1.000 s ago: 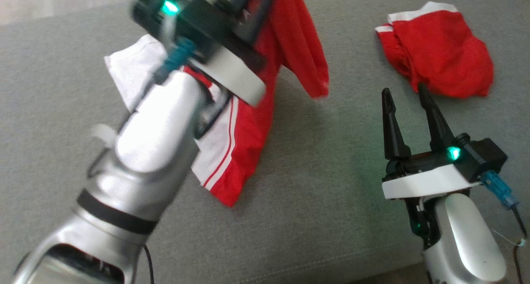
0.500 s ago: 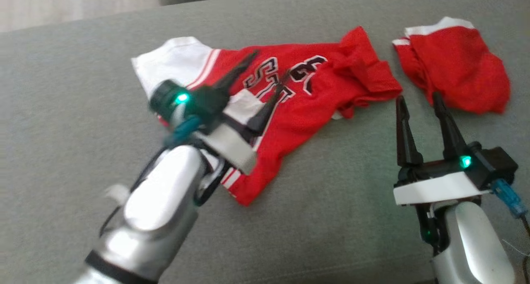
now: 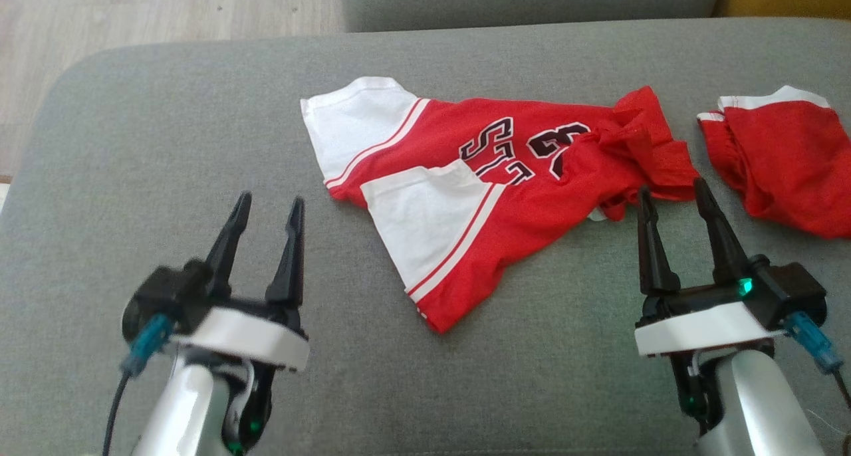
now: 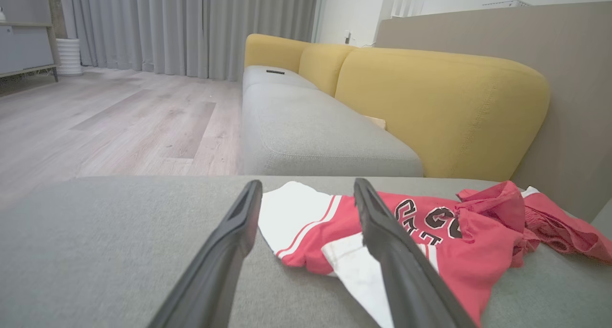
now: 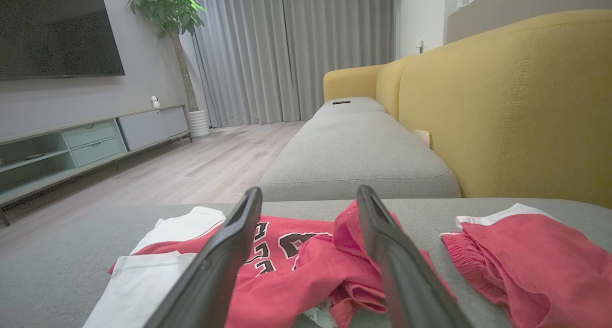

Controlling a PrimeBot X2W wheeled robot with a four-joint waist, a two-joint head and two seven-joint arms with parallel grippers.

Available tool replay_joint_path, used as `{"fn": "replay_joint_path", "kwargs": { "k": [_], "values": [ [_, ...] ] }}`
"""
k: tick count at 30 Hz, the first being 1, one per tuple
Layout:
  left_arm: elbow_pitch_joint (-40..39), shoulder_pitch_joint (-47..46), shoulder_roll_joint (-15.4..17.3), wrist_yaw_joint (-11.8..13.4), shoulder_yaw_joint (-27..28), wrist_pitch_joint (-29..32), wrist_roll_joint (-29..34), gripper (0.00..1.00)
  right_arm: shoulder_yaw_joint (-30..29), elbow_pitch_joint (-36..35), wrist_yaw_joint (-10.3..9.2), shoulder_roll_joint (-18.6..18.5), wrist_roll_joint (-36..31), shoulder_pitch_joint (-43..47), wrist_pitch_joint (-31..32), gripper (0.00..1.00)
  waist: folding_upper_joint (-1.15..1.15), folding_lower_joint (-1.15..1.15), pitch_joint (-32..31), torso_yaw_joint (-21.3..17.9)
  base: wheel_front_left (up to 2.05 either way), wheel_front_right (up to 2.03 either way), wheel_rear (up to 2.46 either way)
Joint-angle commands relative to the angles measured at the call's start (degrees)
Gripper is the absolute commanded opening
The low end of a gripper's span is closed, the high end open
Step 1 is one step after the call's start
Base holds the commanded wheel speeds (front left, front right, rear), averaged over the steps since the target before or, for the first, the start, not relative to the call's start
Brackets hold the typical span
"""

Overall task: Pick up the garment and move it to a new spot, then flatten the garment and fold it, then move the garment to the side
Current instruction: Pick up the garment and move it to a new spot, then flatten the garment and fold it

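Released from our left gripper (image 3: 270, 199), now spread and empty at near left, the jersey (image 3: 479, 197) lies across the cushion (image 3: 166, 143), long axis left-right, its bunched end just beyond our right gripper (image 3: 671, 187), likewise spread and empty.

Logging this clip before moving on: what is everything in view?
jersey: one, red and white, black lettering, mid-cushion, crumpled
second garment: one, red, white trim, right of the jersey
seat cushion: one, grey, under both garments
sofa backrest: one, yellow, beyond the cushion, rightward
curtains: one set, grey, far wall
television: one, black, wall-mounted
plant: one, green, beside curtains
floor: one, pale wood, beyond cushion
left pincer: one, dark, open, empty, left of jersey
right pincer: one, dark, open, empty, by jersey's bunched end
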Motion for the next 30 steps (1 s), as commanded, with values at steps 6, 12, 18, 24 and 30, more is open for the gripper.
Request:
{"fn": "replay_joint_path", "kwargs": {
  "k": [6,12,18,24,30],
  "values": [
    [-3.0,0.8,-2.1,-1.8,5.4,-0.3,2.1,1.0,1.6,-1.7,-0.05,-0.2,-0.4,-0.6,-0.4,1.0,0.0,0.0,-0.4,-0.1,0.0,0.0,0.0],
    [-2.2,-0.7,-3.4,-3.6,5.8,-0.3,3.1,1.0,1.7,-1.8,-0.05,-0.2,-0.3,-1.5,-0.4,1.0,0.0,0.0,0.6,-1.5,0.0,0.0,0.0],
    [4.5,-4.6,-3.7,-4.7,3.1,-0.3,3.5,1.0,1.7,-2.2,-0.05,-0.2,-0.4,-2.1,-0.4,1.0,0.0,0.0,2.9,-3.1,0.0,0.0,0.0],
    [15.5,-10.9,-3.9,-5.1,0.2,0.4,2.7,1.0,1.6,-2.6,-0.05,-0.2,-0.6,-2.9,-0.4,1.0,0.0,0.0,5.4,-4.9,0.0,0.0,0.0],
    [25.1,-17.4,-3.9,-4.6,-1.3,1.7,1.9,1.0,1.8,-2.6,-0.05,-0.2,-0.8,-3.4,-0.4,1.0,0.0,0.0,7.0,-6.3,0.0,0.0,0.0]
  ]
}}
